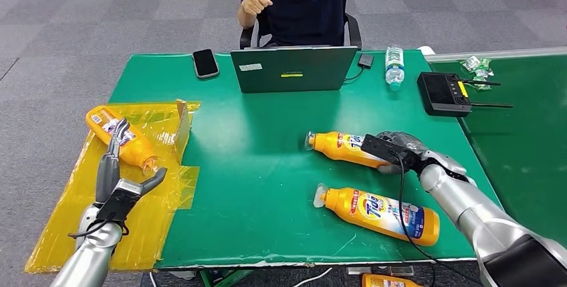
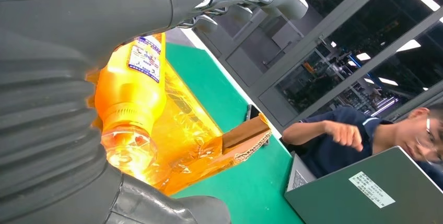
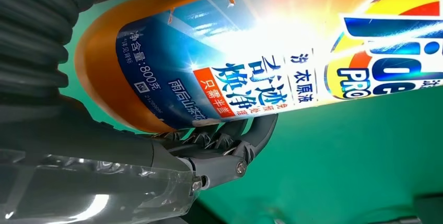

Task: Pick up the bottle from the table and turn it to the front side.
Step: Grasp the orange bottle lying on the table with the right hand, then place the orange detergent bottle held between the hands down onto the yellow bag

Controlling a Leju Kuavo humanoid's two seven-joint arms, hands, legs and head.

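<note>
Three orange detergent bottles lie on their sides. My right hand (image 1: 402,146) grips the base end of the far one (image 1: 342,146) on the green table (image 1: 254,166); in the right wrist view its fingers (image 3: 230,145) curl around the labelled body (image 3: 261,51). A second bottle (image 1: 381,212) lies nearer the front edge, label up, untouched. The third bottle (image 1: 120,136) rests on a yellow plastic sheet (image 1: 80,213) at the left. My left hand (image 1: 124,173) hovers over it with fingers stretched along its body and the thumb apart near the cap; the left wrist view shows this bottle (image 2: 130,88) between them.
A person sits behind an open laptop (image 1: 294,68) at the far edge. A phone (image 1: 205,63), water bottle (image 1: 394,66) and black controller (image 1: 444,93) lie nearby. A cardboard piece (image 1: 182,126) stands on the yellow sheet. Another green table (image 1: 528,140) adjoins on the right.
</note>
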